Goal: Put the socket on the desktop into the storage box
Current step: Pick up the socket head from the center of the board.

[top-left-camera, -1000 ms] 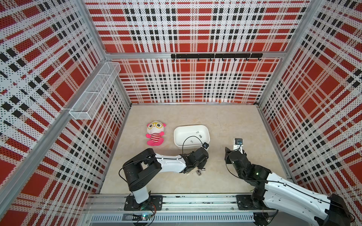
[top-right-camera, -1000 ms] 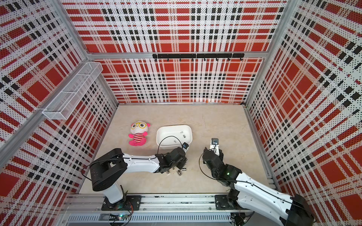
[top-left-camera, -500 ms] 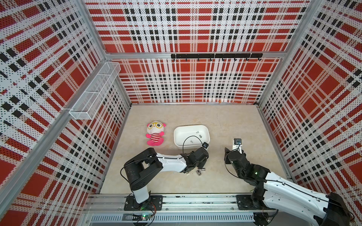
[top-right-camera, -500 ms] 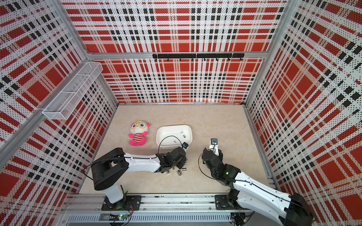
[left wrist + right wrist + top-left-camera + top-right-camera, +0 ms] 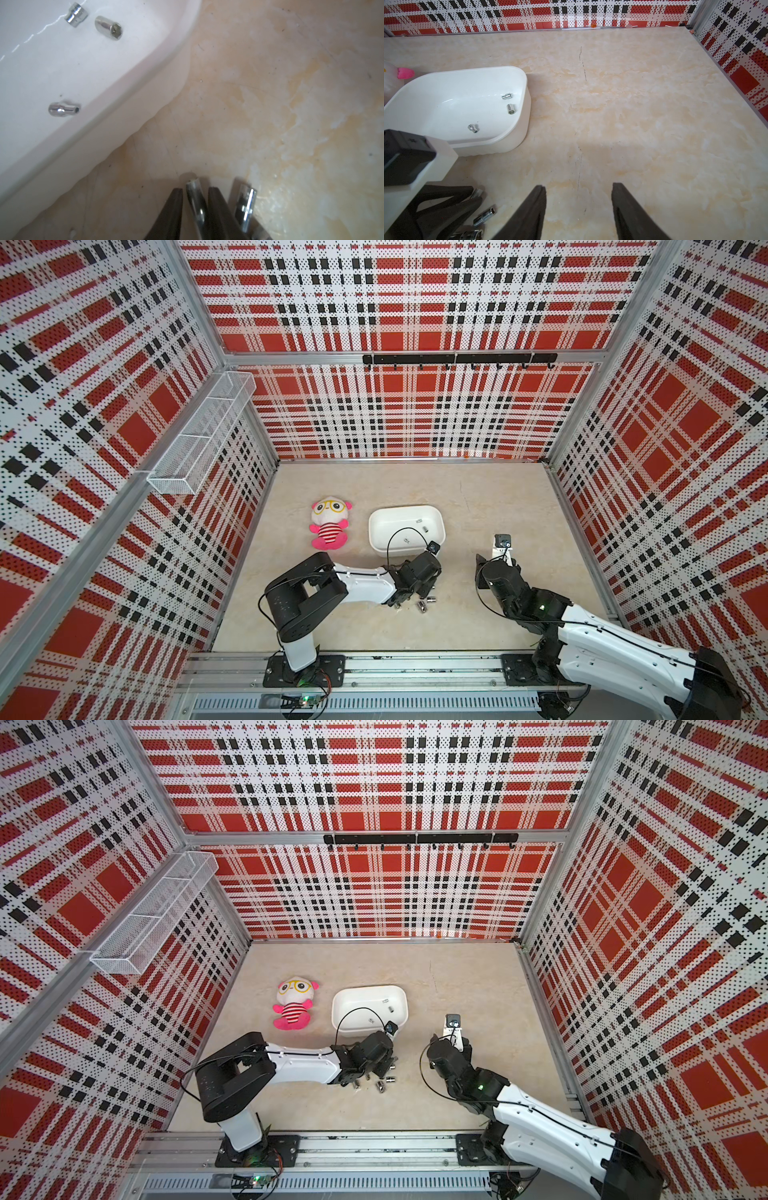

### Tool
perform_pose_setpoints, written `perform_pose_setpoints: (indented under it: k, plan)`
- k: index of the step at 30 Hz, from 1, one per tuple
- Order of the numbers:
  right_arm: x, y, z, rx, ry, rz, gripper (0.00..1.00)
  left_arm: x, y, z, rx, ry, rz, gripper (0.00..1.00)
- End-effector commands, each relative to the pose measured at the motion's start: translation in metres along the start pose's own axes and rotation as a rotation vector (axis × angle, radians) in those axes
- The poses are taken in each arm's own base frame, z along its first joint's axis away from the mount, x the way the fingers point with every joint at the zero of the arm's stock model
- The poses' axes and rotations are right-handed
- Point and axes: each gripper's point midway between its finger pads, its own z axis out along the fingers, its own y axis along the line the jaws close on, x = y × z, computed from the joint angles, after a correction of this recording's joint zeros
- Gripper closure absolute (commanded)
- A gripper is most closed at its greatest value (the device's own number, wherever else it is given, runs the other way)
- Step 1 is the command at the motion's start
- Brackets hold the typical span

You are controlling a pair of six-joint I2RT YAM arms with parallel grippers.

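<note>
Closing on a chrome socket [image 5: 197, 209] between its two dark fingers [image 5: 172, 214], the left gripper [image 5: 195, 190] works low over the beige marble-patterned desktop [image 5: 291, 104]. It is near the front of the enclosure, with its jaws drawn narrow around the piece. The socket still lies on the surface. A neighbouring socket [image 5: 245, 205] lies on the desktop just beside the outer face of one finger. In both top views a few scattered sockets [image 5: 422, 606] show at the near side of that gripper.

To the right and well apart, the right gripper [image 5: 578, 186] hangs over bare desktop, its jaws spread wide and holding nothing.

Just beyond the left gripper stands the storage box [image 5: 405, 508], a shallow white tub with rounded corners. It holds three boxed sockets [image 5: 473, 128] lying on its floor. One is toward the near wall and two are close together by the right end.

Left of the box, close but not touching, a plush doll [image 5: 329, 524] in yellow glasses and a pink-striped top lies face up.

Farther off, a white wire-mesh basket [image 5: 199, 439] hangs on the left wall. A black hook rail [image 5: 457, 359] runs across the far plaid wall.
</note>
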Motion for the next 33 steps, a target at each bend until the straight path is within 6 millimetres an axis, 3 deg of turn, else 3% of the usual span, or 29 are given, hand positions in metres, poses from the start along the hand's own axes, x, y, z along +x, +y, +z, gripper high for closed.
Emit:
perform_pose_setpoints:
  k: [1,10,17,24,33]
  plan:
    - [-0.007,0.001,-0.001,-0.001,-0.008,0.01,0.43,-0.002,0.007,0.004,-0.047,0.007,0.009,0.75]
    - [-0.006,0.002,0.001,0.002,0.0,0.004,0.43,-0.002,0.011,0.0,-0.107,0.007,0.026,0.77]
    - [-0.005,0.002,0.001,0.002,0.0,0.004,0.43,0.0,0.01,-0.007,-0.104,0.002,0.019,0.68]
    - [-0.005,0.003,0.001,-0.001,0.001,0.003,0.43,0.009,0.011,-0.011,-0.099,0.016,0.011,0.67]
    - [-0.005,0.002,0.0,-0.001,0.001,0.005,0.43,0.019,0.018,-0.011,-0.114,0.036,0.005,0.74]
